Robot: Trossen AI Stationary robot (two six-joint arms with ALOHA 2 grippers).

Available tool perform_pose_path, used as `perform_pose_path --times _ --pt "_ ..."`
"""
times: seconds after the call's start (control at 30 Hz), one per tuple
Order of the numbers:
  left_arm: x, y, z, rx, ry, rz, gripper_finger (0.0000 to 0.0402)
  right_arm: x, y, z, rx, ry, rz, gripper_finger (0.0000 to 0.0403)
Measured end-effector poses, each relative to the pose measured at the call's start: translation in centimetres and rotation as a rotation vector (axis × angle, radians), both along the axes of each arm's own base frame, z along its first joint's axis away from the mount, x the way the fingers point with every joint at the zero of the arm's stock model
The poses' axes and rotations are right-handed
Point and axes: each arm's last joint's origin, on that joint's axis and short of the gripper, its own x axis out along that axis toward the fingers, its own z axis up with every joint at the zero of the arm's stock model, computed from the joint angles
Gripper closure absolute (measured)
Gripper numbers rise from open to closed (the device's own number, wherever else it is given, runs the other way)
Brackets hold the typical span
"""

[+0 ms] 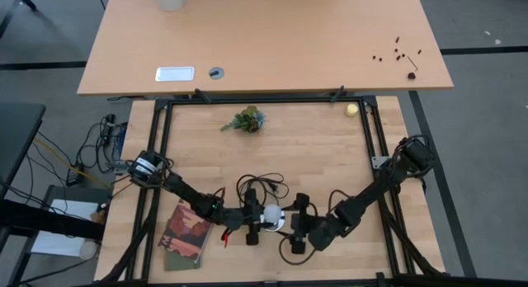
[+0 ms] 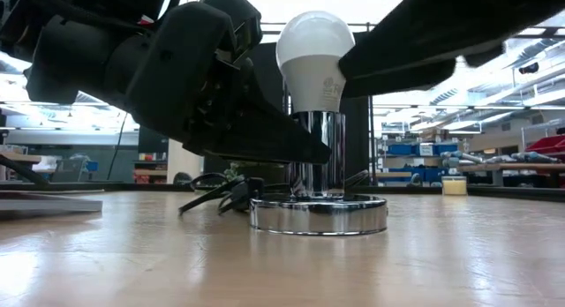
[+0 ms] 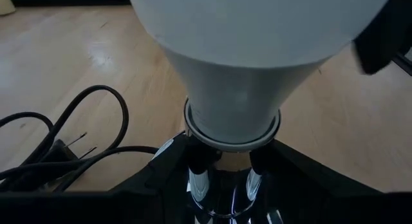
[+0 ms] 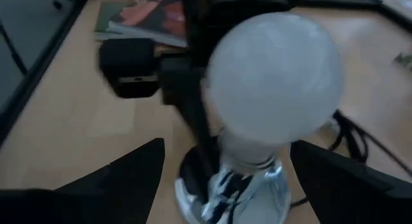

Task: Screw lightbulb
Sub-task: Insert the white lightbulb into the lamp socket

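Wood-grain table [image 2: 132, 263]; frosted pear-shaped lightbulb [image 2: 313, 56], chrome socket [image 2: 318, 214].

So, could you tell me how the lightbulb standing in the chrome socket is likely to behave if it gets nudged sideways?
The lightbulb has a smooth, rounded frosted dome, so it would probably be slippery to hold. It stands tall on a narrow chrome socket stem, so a sideways push might tilt it, though the wide flat base probably resists tipping. It looks thin-shelled, so likely fragile.

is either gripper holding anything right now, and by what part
The left gripper clamps the chrome socket stem just under the lightbulb. The right gripper is open, holding nothing.
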Motion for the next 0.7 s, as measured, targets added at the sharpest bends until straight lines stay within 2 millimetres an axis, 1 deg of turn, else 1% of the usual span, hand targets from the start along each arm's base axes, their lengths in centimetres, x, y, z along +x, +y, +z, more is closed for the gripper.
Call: perform_pose_path --times 0.23,0.37,0.47,0.57,0.7 --pt "0.1 0.0 0.1 -0.004 -0.020 0.012 0.0213 0.8 -1.8 -0.3 -0.004 -0.084 0.045 0.0057" --pt "0.3 -0.1 0.2 -0.004 -0.022 0.017 0.0213 0.6 -2.4 -0.5 0.009 -0.156 0.069 0.0061" --pt "0.3 -0.1 0.3 -0.005 -0.025 0.018 0.0213 0.4 -2.9 -0.8 0.022 -0.180 0.085 0.0075" --pt "0.3 -0.1 0.3 -0.009 -0.028 0.021 0.0213 0.5 -3.3 -1.2 0.033 -0.167 0.108 0.0095" --pt "0.4 0.1 0.5 -0.015 -0.042 0.028 0.0213 0.7 -3.6 -1.0 0.027 -0.178 0.126 0.0116"
